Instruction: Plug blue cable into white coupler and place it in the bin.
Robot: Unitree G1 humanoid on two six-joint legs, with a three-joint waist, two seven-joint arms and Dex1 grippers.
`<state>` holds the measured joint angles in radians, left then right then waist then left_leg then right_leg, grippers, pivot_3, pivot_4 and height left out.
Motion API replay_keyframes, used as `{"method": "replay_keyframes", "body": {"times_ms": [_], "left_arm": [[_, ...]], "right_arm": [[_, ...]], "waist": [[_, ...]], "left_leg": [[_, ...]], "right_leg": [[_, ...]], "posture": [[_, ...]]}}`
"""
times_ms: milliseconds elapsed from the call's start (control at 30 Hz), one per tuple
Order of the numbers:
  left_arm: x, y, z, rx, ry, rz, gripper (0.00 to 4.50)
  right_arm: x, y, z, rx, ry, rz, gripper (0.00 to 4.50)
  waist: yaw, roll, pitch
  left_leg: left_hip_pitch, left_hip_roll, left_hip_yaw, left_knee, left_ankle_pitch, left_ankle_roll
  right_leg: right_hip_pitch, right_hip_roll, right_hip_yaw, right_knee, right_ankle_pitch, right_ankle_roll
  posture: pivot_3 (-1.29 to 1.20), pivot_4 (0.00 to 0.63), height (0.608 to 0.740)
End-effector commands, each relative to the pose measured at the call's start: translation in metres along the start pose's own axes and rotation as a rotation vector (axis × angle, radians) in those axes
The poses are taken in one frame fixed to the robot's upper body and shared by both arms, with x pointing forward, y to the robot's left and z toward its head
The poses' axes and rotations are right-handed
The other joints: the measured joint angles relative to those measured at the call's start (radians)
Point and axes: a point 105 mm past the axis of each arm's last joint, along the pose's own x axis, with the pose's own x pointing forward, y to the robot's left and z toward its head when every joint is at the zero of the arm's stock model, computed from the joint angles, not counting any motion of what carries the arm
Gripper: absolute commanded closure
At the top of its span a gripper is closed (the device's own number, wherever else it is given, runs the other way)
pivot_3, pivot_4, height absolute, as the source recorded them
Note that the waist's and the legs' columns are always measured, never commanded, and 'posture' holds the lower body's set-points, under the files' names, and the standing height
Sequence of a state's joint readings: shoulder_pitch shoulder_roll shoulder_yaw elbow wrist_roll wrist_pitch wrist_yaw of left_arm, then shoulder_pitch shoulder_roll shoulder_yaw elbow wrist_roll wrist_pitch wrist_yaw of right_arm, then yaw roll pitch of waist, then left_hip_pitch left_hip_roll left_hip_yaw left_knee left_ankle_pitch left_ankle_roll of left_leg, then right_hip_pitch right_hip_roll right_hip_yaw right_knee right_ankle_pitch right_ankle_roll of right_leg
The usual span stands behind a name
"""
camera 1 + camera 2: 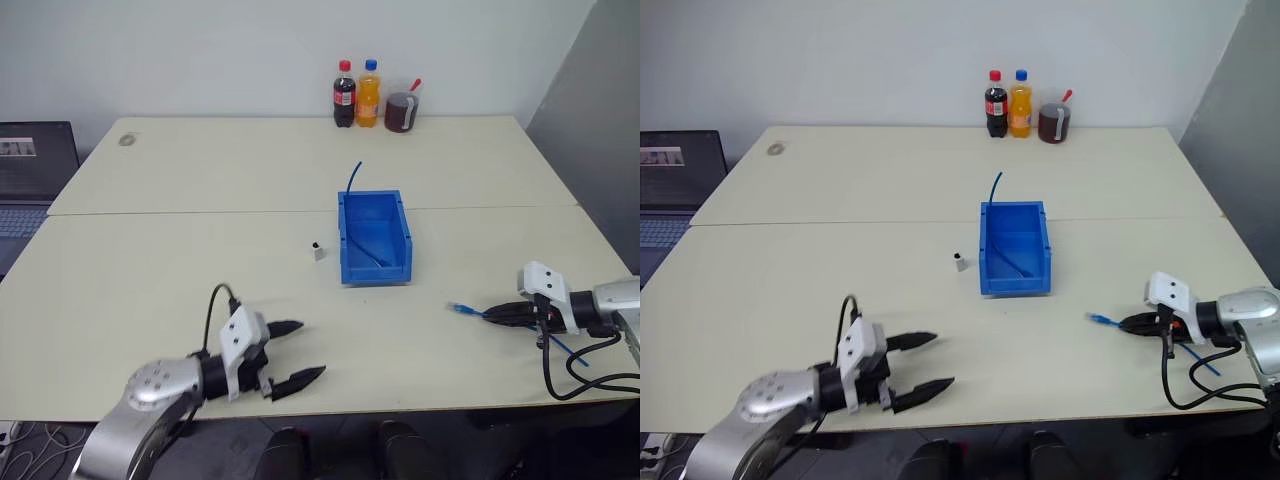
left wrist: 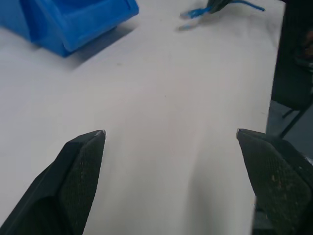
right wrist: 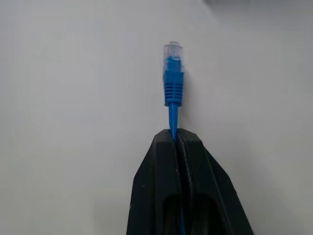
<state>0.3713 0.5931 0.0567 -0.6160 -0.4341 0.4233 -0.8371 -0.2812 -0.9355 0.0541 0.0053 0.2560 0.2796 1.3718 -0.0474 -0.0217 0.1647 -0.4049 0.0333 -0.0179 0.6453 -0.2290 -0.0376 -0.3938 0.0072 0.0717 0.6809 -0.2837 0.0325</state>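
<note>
The right hand (image 1: pixel 505 314) is clamped shut on the blue cable (image 3: pixel 172 90) a little behind its plug, near the right edge of the bench (image 1: pixel 200 190). The clear tip pokes out past the fingers, just above the surface, while the loose tail trails behind the hand toward the right edge. That grip looks well placed: the cable is light and limp, so holding it close to the stiff plug boot should keep the tip steady for plugging in.

The left hand (image 1: pixel 290 352) is spread wide and holds nothing, near the front edge. The white coupler (image 1: pixel 318 250) stands mid-bench, just beside the bin (image 1: pixel 374 270). It is probably light and easily knocked over, so gripping its flat sides seems wise.
</note>
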Motion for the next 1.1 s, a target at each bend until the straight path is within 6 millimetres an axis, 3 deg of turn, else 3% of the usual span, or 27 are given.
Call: {"method": "replay_keyframes", "body": {"times_ms": [33,167,367,567,767,933,1100], "left_arm": [[-0.019,-0.015,0.004,0.019,-0.045,0.146,0.00],[-0.032,-0.028,-0.005,-0.005,-0.046,0.303,0.00],[-0.041,-0.037,-0.017,-0.023,-0.049,0.470,0.00],[-0.044,-0.042,-0.035,-0.037,-0.036,0.537,0.00],[-0.046,-0.028,-0.044,0.021,-0.035,0.492,0.00],[-0.031,0.011,-0.022,0.154,-0.049,0.275,0.00],[-0.003,0.037,0.013,0.223,-0.050,-0.009,0.00]], "right_arm": [[0.044,0.023,0.043,-0.056,-0.124,0.117,4.47],[0.097,0.026,0.058,-0.109,-0.137,0.135,4.47],[0.133,0.025,0.051,-0.125,-0.077,0.191,4.47],[0.143,0.035,0.048,-0.143,-0.081,0.254,3.17],[0.136,0.031,0.051,-0.114,-0.099,0.231,1.62],[0.101,0.022,0.061,-0.032,-0.172,0.126,0.41],[0.068,0.035,0.079,0.132,-0.274,0.107,0.41]], "waist": [[-0.004,-0.007,0.003],[0.005,-0.010,0.009],[0.014,-0.012,0.010],[0.012,-0.014,0.009],[0.005,-0.014,0.010],[0.020,-0.010,0.011],[0.021,-0.010,0.012]], "left_leg": [[0.007,0.000,0.000,-0.001,0.000,0.000],[0.011,0.005,-0.001,0.000,0.000,-0.001],[0.005,-0.003,0.004,-0.001,-0.001,-0.002],[0.006,-0.003,0.005,-0.001,-0.003,-0.002],[0.009,-0.001,0.002,-0.001,-0.003,-0.002],[0.007,-0.004,0.001,0.000,-0.003,-0.002],[0.002,-0.005,0.001,-0.001,-0.003,-0.002]], "right_leg": [[0.008,0.000,0.000,-0.001,-0.004,-0.006],[0.007,-0.003,0.000,-0.001,-0.007,-0.011],[0.005,-0.006,0.000,-0.002,-0.010,-0.008],[0.006,-0.008,0.000,-0.002,-0.011,-0.008],[0.004,-0.008,0.000,-0.002,-0.012,-0.010],[0.004,-0.008,-0.004,0.000,-0.013,-0.010],[0.006,-0.008,-0.006,-0.001,-0.006,-0.001]], "posture": [[0.00,0.150,0.740],[0.00,0.150,0.740],[0.00,0.150,0.740],[0.00,0.150,0.740],[0.00,0.150,0.740],[0.00,0.150,0.740],[0.00,0.150,0.740]]}}
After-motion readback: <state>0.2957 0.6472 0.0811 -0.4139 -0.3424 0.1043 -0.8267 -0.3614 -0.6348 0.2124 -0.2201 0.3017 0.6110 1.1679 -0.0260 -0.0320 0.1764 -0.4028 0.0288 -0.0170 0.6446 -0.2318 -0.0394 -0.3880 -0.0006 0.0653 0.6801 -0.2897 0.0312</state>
